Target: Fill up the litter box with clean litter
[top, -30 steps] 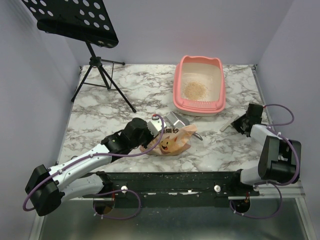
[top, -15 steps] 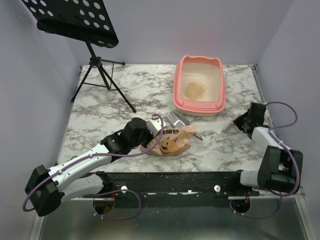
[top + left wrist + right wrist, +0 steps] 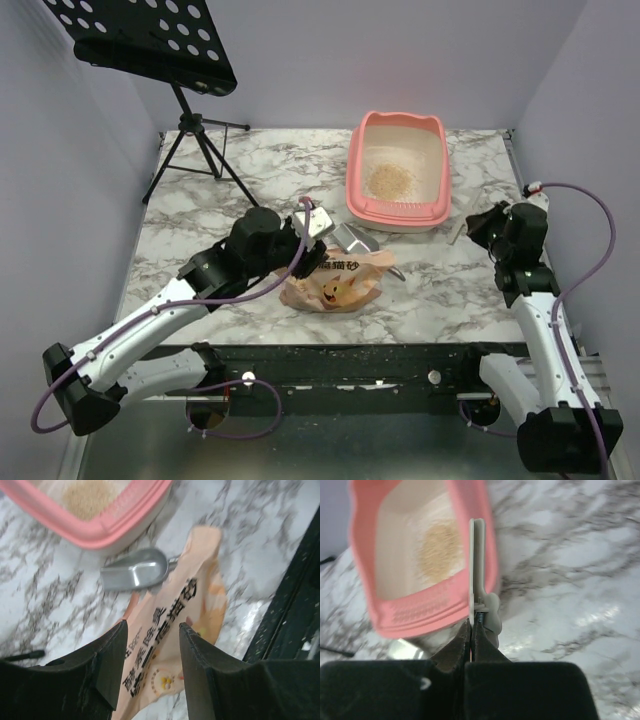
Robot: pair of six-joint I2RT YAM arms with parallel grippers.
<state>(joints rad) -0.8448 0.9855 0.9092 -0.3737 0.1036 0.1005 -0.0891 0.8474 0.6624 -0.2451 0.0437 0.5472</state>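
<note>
Litter box (image 3: 398, 216) sits right of centre at the far side of the tabletop (image 3: 280, 160), long axis running near-to-far, eared end toward the back wall. Inside I see only a small pile of clean litter (image 3: 388, 180) mid-floor. Printed bag (image 3: 335, 287) lies flat near the arms, metal scoop (image 3: 352, 238) at its far edge. Left claw (image 3: 152, 627) is part-open above the bag. Right claw (image 3: 470, 630) is pinched on a pale clip (image 3: 479, 565) beside the box.

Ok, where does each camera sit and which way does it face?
Top external: above and behind left arm and right arm, looking down on the table; both show.
Left wrist: on the left arm, facing down at bag and scoop; open left claw shows.
Right wrist: on the right arm, facing the litter box; right claw, shut on a clip, shows.
Both wrist views share litter box and clean litter.
</note>
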